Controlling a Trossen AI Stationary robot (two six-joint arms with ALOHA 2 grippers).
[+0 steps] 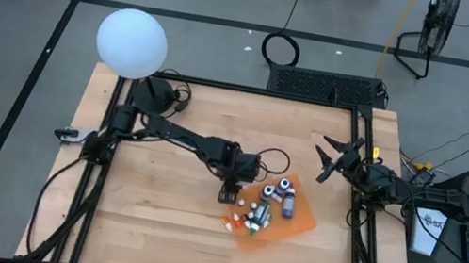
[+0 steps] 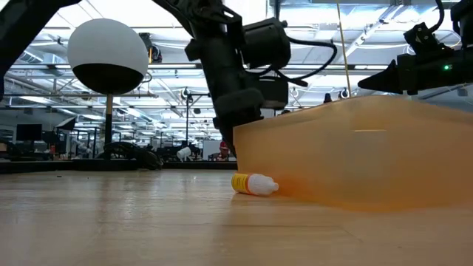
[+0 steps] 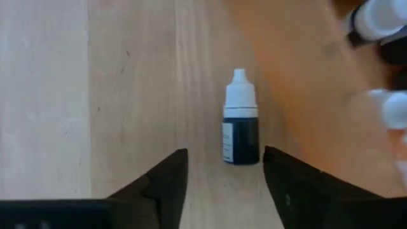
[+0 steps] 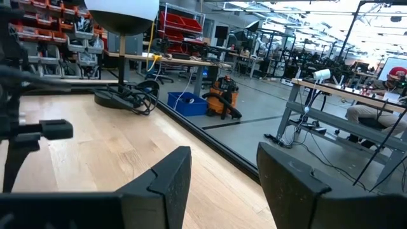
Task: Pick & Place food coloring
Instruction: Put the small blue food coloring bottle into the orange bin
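Note:
A dark food coloring bottle with a white cap (image 3: 240, 121) lies on its side on the bare wood, just beside the flat orange sheet (image 1: 288, 225). My left gripper (image 3: 226, 175) points steeply down above it, open, one finger on either side of the bottle's base end without touching. Several more food coloring bottles (image 1: 279, 194) lie on the sheet. A yellow bottle with a white cap (image 2: 253, 184) lies on the wood at the sheet's near edge. My right gripper (image 1: 327, 159) waits open at the table's right side, level and above the wood.
A white globe lamp (image 1: 132, 43) stands at the table's far left corner. A black frame rail (image 1: 223, 86) runs round the table. The orange sheet's raised edge (image 2: 355, 155) fills the right of the low view. Bare wood (image 1: 154, 214) lies left of the sheet.

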